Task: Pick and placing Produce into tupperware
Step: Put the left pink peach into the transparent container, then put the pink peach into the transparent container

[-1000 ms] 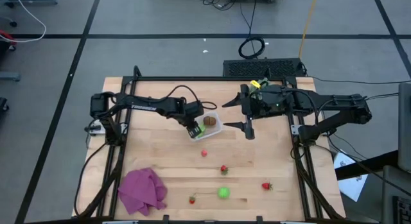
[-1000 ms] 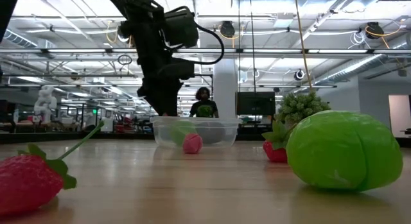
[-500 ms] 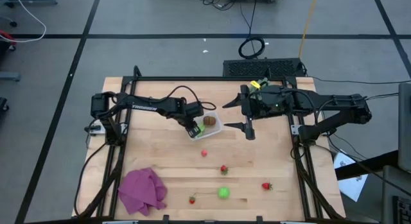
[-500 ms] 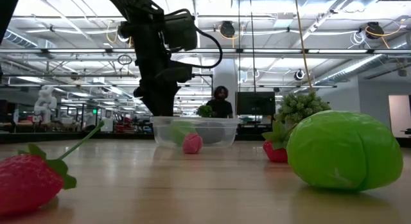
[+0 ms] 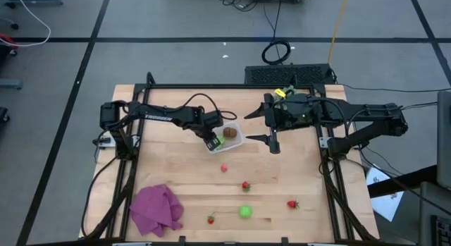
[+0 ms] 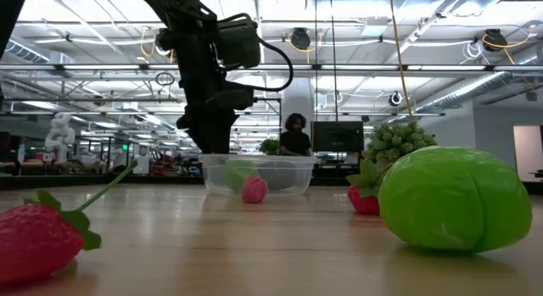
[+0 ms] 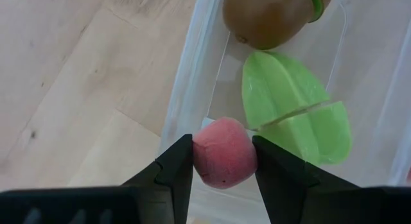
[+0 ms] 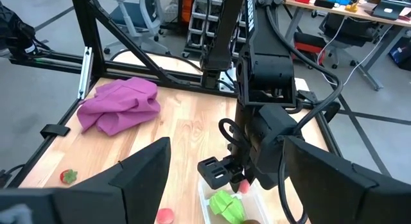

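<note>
Pink toy fruit [image 7: 224,160] sits pinched in the left gripper's [image 7: 223,161] jaws above the clear tupperware [image 7: 192,89] holding a kiwi [image 7: 266,18] and green piece [image 7: 295,115], while the right gripper [image 5: 272,139] hangs nearby, jaws spread.

Left arm reaches across the table toward centre, wrist angled down; left gripper [image 7: 223,161] closed on a small pink piece [image 7: 225,152], one finger [image 7: 174,163] pressed to each side. Right arm reaches in from the table's right side; right gripper [image 5: 273,140] raised, apparently spread wide, holding nothing.
</note>
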